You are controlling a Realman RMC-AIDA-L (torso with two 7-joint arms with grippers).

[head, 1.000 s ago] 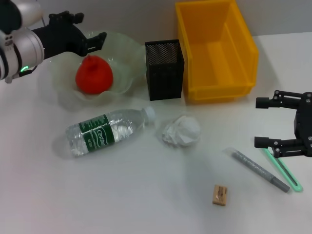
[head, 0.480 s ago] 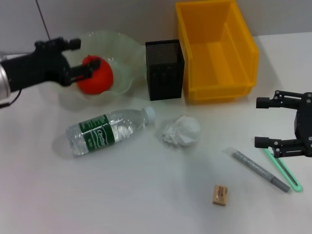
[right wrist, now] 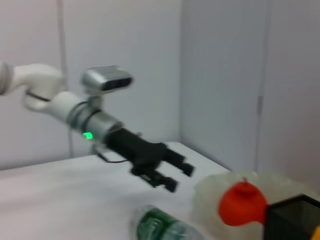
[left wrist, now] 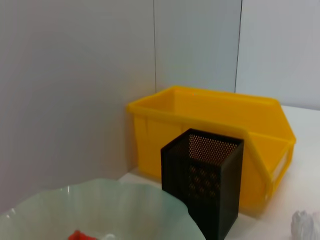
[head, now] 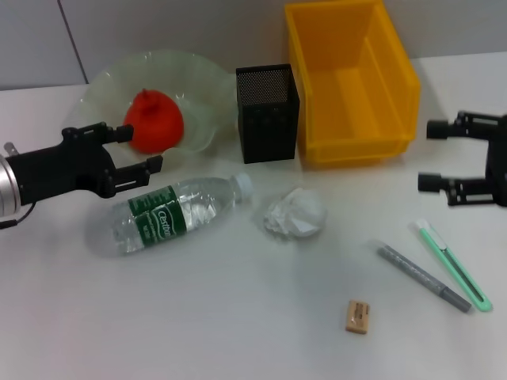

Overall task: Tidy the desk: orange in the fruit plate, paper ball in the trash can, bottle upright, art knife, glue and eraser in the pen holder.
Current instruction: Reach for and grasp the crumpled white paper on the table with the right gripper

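Note:
The orange [head: 154,120] lies in the pale-green fruit plate [head: 198,79] at the back left. My left gripper [head: 142,148] is open and empty, between the plate's front rim and the bottle [head: 170,214], which lies on its side. The paper ball [head: 295,212] sits just right of the bottle's cap. The black mesh pen holder [head: 268,112] stands beside the yellow trash can [head: 352,79]. The tan eraser [head: 357,317], a grey glue stick [head: 424,277] and the green art knife [head: 453,265] lie at the front right. My right gripper [head: 428,154] is open and empty, behind the knife.
The left wrist view shows the trash can [left wrist: 215,120], the pen holder [left wrist: 202,180] and the plate's rim [left wrist: 100,210] against a grey wall. The right wrist view shows the left gripper [right wrist: 181,179], the orange [right wrist: 243,205] and the bottle [right wrist: 160,227].
My left gripper has drawn back from over the plate toward the front, open, leaving the orange in the plate. My right gripper has moved back, away from the knife.

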